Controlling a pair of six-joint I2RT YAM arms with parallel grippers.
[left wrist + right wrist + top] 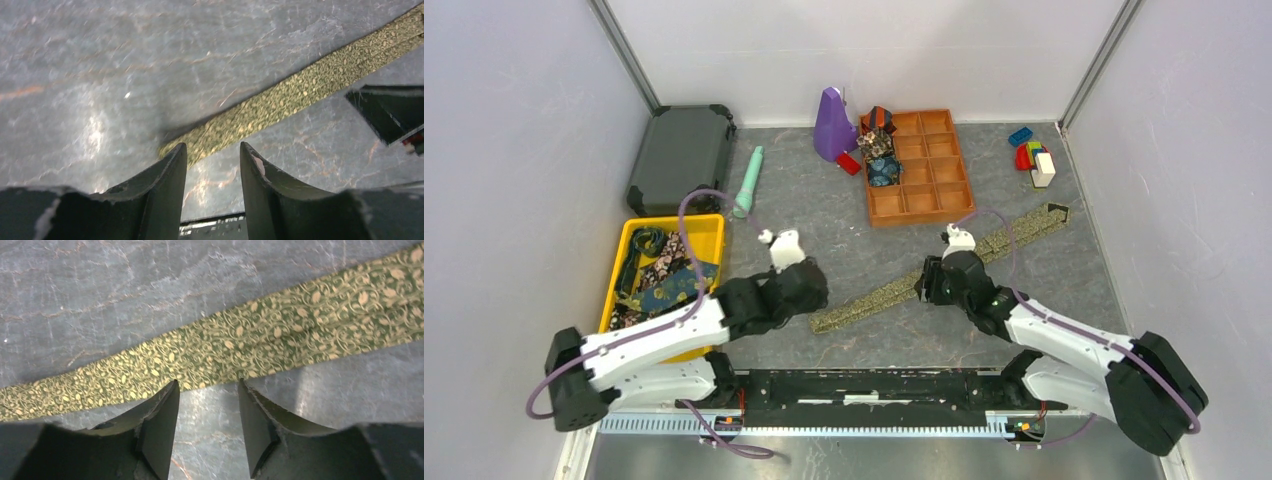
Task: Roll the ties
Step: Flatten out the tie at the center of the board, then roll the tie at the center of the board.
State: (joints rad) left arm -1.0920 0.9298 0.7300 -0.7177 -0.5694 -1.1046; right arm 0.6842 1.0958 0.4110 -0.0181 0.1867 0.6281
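Long olive-gold leaf-patterned fabric tie (pixel 939 270) lies flat, diagonal across the grey table (pixel 854 240). Left gripper (pixel 212 148) at its near end and right gripper (pixel 207 386) mid-length both stand apart, empty. Likely best: pinch the tip squarely while the right pins the strip.

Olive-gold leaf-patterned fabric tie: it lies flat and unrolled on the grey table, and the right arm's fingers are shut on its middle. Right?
No. The olive-gold leaf-patterned fabric tie lies flat and unrolled on the grey table, but the right arm's fingers are open at its middle, with bare table between them. The right wrist view shows it.
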